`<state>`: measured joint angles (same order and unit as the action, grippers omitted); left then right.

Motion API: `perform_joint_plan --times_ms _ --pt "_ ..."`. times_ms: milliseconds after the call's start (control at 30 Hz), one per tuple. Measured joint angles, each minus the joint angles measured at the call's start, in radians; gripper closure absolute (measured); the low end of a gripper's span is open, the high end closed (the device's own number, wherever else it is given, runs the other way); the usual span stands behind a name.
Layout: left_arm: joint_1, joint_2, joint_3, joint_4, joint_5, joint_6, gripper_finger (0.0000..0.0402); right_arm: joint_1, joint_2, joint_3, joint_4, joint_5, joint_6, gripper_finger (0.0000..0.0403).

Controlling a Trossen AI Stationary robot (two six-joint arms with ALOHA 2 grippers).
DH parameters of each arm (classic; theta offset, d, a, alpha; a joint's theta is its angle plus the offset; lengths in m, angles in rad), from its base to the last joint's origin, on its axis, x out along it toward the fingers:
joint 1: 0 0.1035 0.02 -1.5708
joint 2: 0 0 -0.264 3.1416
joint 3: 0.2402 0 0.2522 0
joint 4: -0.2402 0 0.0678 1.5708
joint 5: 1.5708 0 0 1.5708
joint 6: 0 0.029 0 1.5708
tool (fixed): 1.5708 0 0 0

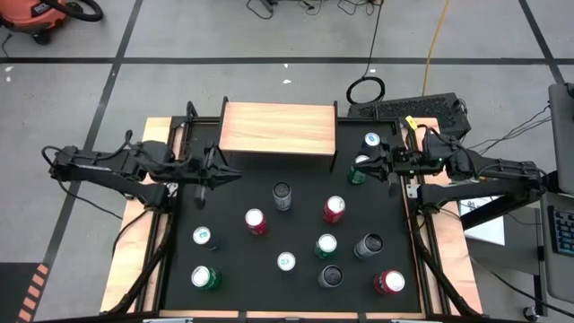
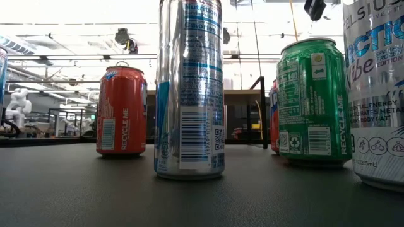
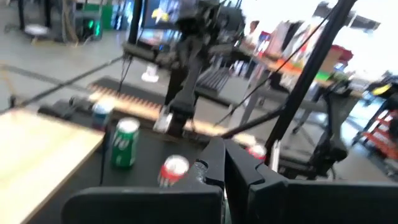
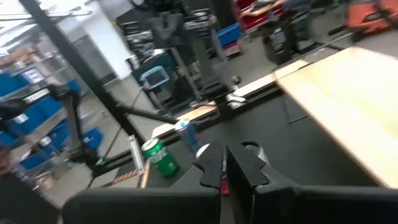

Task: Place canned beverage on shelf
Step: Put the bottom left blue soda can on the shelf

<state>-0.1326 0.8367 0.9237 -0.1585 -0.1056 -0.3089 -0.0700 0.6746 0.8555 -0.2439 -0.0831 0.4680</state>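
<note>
- Shelf (image 1: 279,127), a light-wood board on thin black legs: from above I see it at twelve o'clock on the black table (image 1: 233,269), its top bare, with no can on it.
- Left gripper (image 1: 235,171): I find it at about ten o'clock on the table, just off the shelf's near-left corner, held above the surface. Its jaws are pressed fully together and grasp nothing, as its own wrist view confirms (image 3: 222,163).
- Right gripper (image 1: 368,166): I find it at about two o'clock, beside the shelf's right end. Its jaws are likewise closed tight and empty (image 4: 224,163).
- Green can (image 1: 358,170): upright just beside the right gripper's tip; I cannot tell whether they touch. A blue-topped can (image 1: 371,141) stands just beyond it, toward one o'clock.
- Centre group: a dark slim can (image 1: 282,195) stands near the table's middle, flanked by a red can (image 1: 256,221) toward eight o'clock of it and a crimson can (image 1: 334,209) toward four o'clock.
- Near half of the table: more upright cans stand well apart from one another, among them a green-rimmed can (image 1: 204,277) at seven o'clock and a red-and-white can (image 1: 389,283) at five o'clock.
- Low view: a tall silver-and-blue can (image 2: 189,88) stands nearest centre, with the shelf's edge visible behind it.
</note>
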Motion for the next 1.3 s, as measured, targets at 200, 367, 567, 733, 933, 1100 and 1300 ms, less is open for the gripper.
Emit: perform_joint_plan --times_ms 200,367,567,733,933,1100,1300 --pt "-0.001 0.023 0.0 -0.044 -0.038 -0.054 0.0402 0.0 0.0 0.0 -0.027 0.0 0.003 0.0403" --pt "-0.014 0.05 0.0 -0.05 -0.019 -0.072 0.0402 0.0 0.0 0.0 -0.029 0.001 -0.01 0.0403" --pt "0.012 0.061 0.0 -0.025 -0.053 -0.312 0.0402 0.0 0.0 0.0 -0.034 0.001 0.002 0.0403" --pt "0.013 0.062 0.0 -0.031 -0.056 -0.284 0.0401 0.0 0.0 0.0 -0.053 0.001 0.001 0.0403" --pt "0.014 0.062 0.0 -0.062 -0.087 -0.324 0.0362 0.0 0.0 0.0 -0.106 0.001 0.021 0.0403" --pt "0.008 0.067 0.011 -0.087 -0.112 -0.308 0.0298 0.0 0.0 0.0 -0.113 0.001 0.021 0.0403" --pt "-0.007 0.12 0.137 -0.22 -0.13 -0.215 0.0235 0.0 0.0 0.0 -0.113 0.001 0.022 0.0403"
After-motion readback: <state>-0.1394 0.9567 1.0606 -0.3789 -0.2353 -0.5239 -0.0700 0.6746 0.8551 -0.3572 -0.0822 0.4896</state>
